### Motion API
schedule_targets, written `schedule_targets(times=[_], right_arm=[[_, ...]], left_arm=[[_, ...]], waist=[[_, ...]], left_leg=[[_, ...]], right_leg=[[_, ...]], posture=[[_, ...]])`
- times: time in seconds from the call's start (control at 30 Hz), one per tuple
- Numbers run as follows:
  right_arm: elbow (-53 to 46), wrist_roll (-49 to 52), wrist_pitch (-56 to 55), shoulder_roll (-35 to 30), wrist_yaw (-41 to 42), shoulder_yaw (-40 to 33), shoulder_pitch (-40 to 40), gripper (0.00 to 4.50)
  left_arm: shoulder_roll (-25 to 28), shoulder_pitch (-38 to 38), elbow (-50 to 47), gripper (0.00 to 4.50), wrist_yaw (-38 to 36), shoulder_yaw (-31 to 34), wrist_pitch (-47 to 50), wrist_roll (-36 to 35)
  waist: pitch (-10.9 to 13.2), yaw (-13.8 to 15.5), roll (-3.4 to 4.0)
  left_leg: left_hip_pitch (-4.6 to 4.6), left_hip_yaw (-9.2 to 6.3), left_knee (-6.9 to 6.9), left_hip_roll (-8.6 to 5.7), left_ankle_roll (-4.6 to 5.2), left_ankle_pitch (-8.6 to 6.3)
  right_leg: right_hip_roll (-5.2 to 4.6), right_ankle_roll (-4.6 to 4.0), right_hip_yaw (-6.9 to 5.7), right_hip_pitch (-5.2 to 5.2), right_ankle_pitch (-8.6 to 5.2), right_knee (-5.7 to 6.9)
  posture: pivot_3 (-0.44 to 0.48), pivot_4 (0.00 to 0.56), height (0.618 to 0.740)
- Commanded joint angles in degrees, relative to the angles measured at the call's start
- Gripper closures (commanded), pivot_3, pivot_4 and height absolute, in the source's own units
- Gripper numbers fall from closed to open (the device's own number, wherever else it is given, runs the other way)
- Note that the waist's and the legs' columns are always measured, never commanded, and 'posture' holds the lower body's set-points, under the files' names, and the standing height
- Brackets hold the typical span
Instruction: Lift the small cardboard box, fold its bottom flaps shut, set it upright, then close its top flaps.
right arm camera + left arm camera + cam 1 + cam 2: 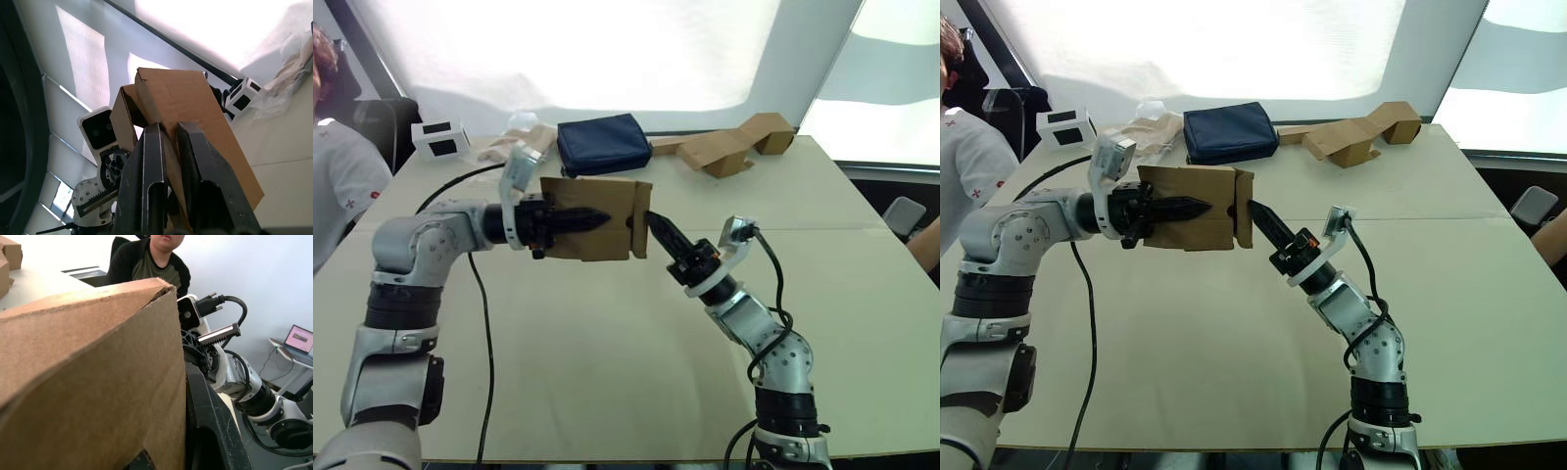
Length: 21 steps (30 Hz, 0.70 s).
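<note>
The left claw (592,219) clamps the box (607,201) above the tabletop (607,333) while the right claw (658,227), pinching a flap (1245,208), must next fold it shut.

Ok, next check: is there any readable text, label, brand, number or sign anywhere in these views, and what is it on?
None can be read.
small cardboard box, held up between the left claw and the right claw: plain brown, unprinted.
white box with dark windows: no legible marking.
dark blue pouch: no visible logo.
laptop screen in the left wrist view: pink display, too small to read.
</note>
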Motion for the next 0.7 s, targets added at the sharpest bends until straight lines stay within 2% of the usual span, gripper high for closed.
schedule_targets(times=[0.03, 0.7], right_arm=[[-2.69, 0.89, 0.06, 0.26, 0.08, 0.81, -0.21, 4.05], [-7.27, 0.99, 0.78, 2.78, -1.8, 6.15, 1.05, 4.05]], left_arm=[[-0.51, -0.6, -1.54, 4.5, -0.07, 1.47, -1.05, -0.94], [-2.67, -0.26, -1.36, 4.5, 1.93, 2.23, -2.11, -0.78]], waist=[[0.0, 0.01, 0.0], [0.0, -0.03, 0.0]], left_leg=[[0.0, 0.0, 0.0, 0.0, 0.0, 0.0], [0.0, 0.0, 0.0, 0.0, 0.0, 0.0]], right_leg=[[0.0, 0.0, 0.0, 0.0, 0.0, 0.0], [-0.01, 0.0, 0.0, 0.0, 0.0, 0.0]], posture=[[0.0, 0.15, 0.74], [0.0, 0.15, 0.74]])
